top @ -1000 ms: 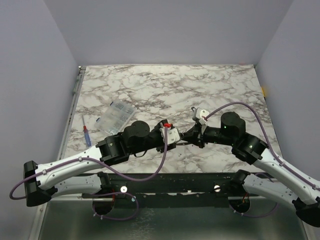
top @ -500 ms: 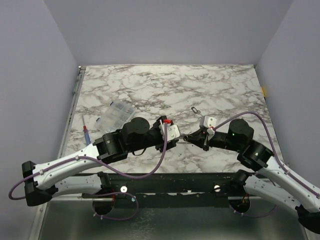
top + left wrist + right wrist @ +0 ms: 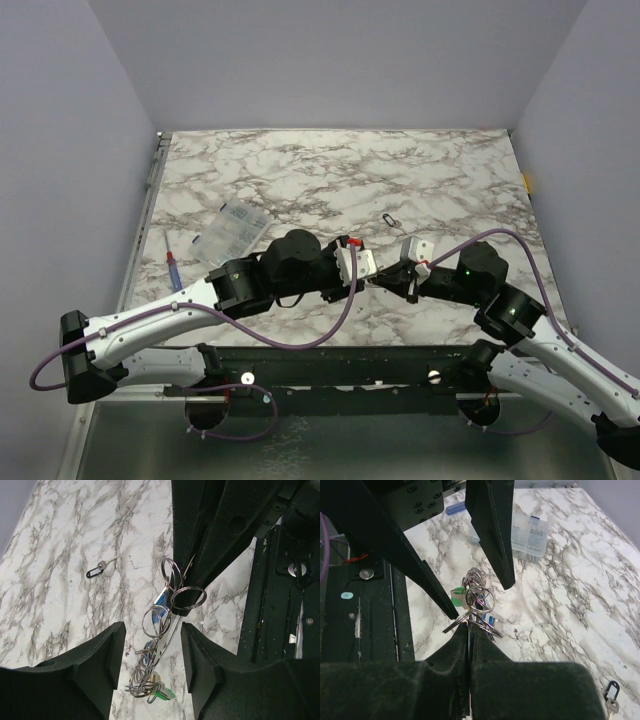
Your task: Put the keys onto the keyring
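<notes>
Handover pose above the near middle of the marble table [image 3: 300, 170]. Your right gripper [image 3: 469, 630] has its fingers pressed together on the keyring [image 3: 170, 611] — here a tangle of linked wire rings. The bundle appears to be held off the surface, probably so that the other arm can reach it. Your left gripper [image 3: 152, 640] is spread wide, one finger on either side of the rings and touching none of them, which reads as a pose for picking out a single ring. A blue-headed key [image 3: 161, 599] sits close to the right fingers, and a green-headed key [image 3: 162, 694] lies at the far end of the bundle. Both seem already threaded. A small black-headed key [image 3: 100, 568] lies apart on the marble. The clear compartment box [image 3: 530, 535] rests well to the left — its contents are too small to tell.
</notes>
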You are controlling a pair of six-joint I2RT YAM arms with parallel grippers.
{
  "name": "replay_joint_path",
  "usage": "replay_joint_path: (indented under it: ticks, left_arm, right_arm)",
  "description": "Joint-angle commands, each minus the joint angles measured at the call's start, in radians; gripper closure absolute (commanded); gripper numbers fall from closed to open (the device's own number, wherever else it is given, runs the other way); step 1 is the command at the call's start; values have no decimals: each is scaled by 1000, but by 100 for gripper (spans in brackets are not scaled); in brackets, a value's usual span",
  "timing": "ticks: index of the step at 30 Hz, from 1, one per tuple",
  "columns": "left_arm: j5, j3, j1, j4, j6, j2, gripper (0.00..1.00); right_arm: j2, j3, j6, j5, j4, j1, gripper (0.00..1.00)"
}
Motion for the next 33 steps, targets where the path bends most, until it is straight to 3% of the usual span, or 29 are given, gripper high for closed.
replay_joint_path:
  ticks: [1, 7, 13, 19, 33]
  left_arm:
    - [46, 39, 4, -6, 11, 16, 48]
    - [53, 48, 5, -14, 13, 24, 50]
    - [50, 92, 5, -130, 55, 21, 29]
    - [82, 93, 4, -211, 176, -9, 24]
    - [239, 121, 5, -221, 300, 46, 31]
  right_arm:
    - [0, 8, -3, -8, 46, 5, 99]
    - [2, 5, -5, 1, 47, 5, 99]
    - [-6, -4, -31, 1, 42, 5, 99]
    - [-89, -92, -200, -92, 59, 6, 99]
    - [-139, -121, -372, -130, -13, 6, 99]
